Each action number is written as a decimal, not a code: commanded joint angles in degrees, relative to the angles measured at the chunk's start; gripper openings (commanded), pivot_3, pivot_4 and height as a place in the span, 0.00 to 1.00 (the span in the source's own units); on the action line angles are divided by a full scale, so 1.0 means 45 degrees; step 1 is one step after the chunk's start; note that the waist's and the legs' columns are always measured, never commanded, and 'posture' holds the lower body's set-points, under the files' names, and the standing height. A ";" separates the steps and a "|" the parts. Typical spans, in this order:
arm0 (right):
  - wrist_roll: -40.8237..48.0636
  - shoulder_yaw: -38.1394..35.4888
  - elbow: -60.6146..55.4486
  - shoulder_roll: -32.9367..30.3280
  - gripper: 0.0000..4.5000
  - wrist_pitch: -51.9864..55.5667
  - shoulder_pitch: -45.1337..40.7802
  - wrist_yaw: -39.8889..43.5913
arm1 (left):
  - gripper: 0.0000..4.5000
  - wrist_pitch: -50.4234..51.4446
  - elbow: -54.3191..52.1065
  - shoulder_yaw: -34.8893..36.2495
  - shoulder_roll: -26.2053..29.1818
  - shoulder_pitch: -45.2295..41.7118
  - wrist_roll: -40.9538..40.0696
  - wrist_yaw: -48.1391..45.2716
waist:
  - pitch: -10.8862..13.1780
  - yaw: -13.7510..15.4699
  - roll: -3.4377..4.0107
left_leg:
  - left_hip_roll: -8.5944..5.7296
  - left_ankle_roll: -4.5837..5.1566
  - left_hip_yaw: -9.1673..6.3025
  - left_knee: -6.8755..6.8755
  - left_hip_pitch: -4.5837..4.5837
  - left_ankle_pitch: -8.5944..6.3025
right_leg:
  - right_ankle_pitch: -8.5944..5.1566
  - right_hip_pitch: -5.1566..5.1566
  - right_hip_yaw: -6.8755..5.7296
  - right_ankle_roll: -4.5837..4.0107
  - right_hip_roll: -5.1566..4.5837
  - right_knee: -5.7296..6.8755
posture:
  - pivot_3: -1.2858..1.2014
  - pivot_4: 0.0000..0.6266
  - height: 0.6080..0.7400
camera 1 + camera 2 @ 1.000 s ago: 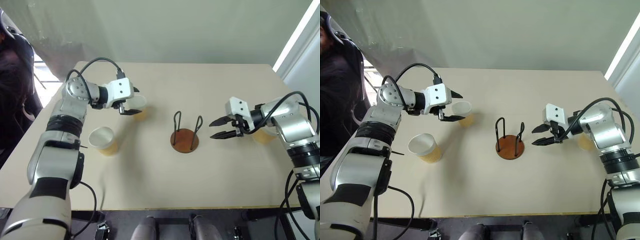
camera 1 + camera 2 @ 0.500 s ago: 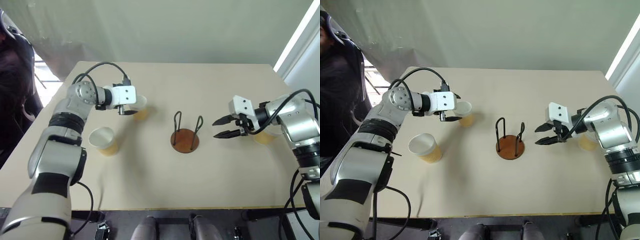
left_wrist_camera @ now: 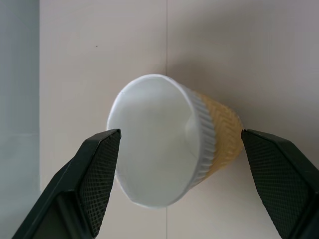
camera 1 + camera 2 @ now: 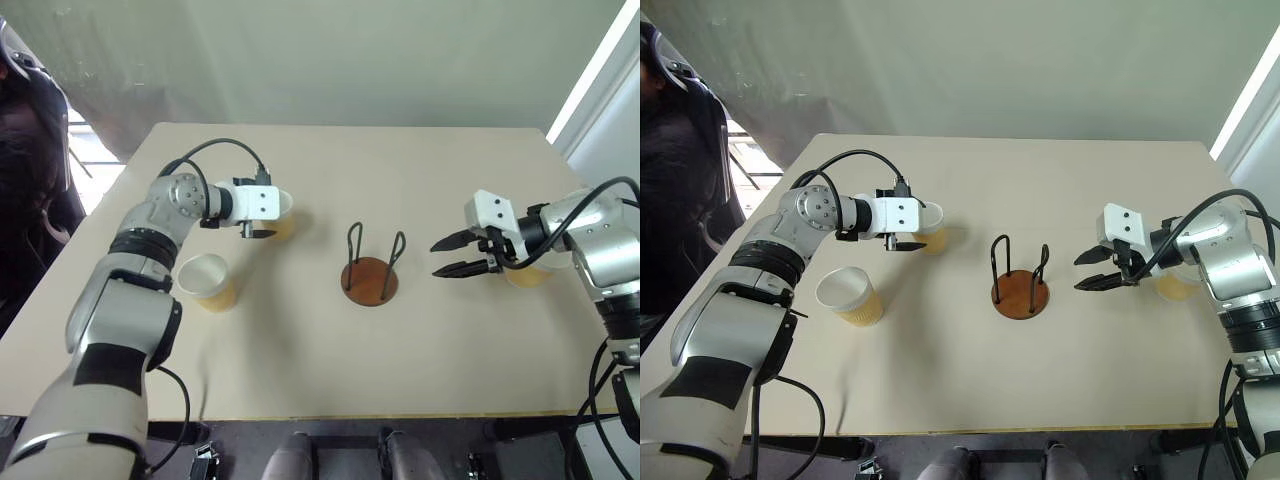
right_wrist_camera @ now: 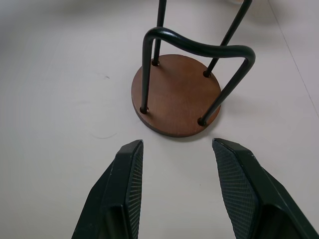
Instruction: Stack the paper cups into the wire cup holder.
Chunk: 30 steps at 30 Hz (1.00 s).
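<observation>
Spread wide, the left claw (image 3: 174, 164) brackets a paper cup (image 3: 169, 149) on the table (image 4: 400, 180): in the left wrist view one black finger (image 3: 92, 174) stands just beside the white rim and the other finger (image 3: 279, 174) just beside the yellow-orange base end, with a sliver of table showing on each side, so neither pad presses the cup. From the head views this cup (image 4: 281, 214) stands upright left of the middle of the table, and the left claw (image 4: 262, 222) reaches it from the robot's left, its white wrist block covering part of the rim.

A second paper cup (image 4: 206, 281) stands upright nearer the robot, beside the left forearm and apart from the first. A third paper cup (image 4: 529, 273) sits on the right side of the table, mostly hidden behind the right arm; a bit of its yellow-orange body shows.

Between the two arms stands the wire cup holder (image 4: 371, 272), its round rust-brown base flat on the table and its two black wire loops upright, with no cup inside it. The right claw (image 4: 458, 255) hangs above the table to the right of the holder, well apart from it, pointing toward it with its fingers parted and nothing between them. In the right wrist view the holder (image 5: 177, 94) lies straight ahead of those two fingers (image 5: 124, 194), with bare table between.

A person in dark clothing (image 4: 675, 190) stands at the far left edge, beyond the table's corner.
</observation>
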 commanded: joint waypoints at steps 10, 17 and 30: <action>0.0454 -0.0641 -0.0742 -0.0239 0.49 0.0246 0.0087 -0.0229 | 0.79 0.0045 0.0224 -0.0134 -0.0198 -0.0036 0.0313 0.0162 | 0.0000 0.0002 0.0000 | -0.0001 0.0000 0.0001 0.0003 0.0000 0.0000 | 0.0000 0.0002 -0.0002 0.0000 0.0002 0.0002 | 0.52 0.24 1.00; 0.0510 -0.0859 -0.0881 -0.0378 0.49 0.0285 0.0279 -0.0373 | 0.25 0.0255 0.0420 -0.0181 -0.0195 0.0012 0.0275 -0.0104 | 0.0000 0.0007 0.0000 | 0.0000 0.0000 0.0001 0.0005 0.0000 0.0001 | 0.0000 0.0002 -0.0002 0.0000 0.0003 0.0004 | 0.52 0.24 1.00; 0.0680 -0.1107 -0.0606 -0.0767 0.49 0.0032 0.0107 -0.0043 | 0.01 0.0094 0.0256 0.0308 -0.0034 -0.0488 -0.0420 -0.1370 | 0.0000 0.0013 -0.0001 | -0.0001 0.0001 0.0003 0.0015 0.0000 0.0001 | 0.0000 0.0005 -0.0003 0.0001 0.0006 0.0007 | 0.52 0.24 1.00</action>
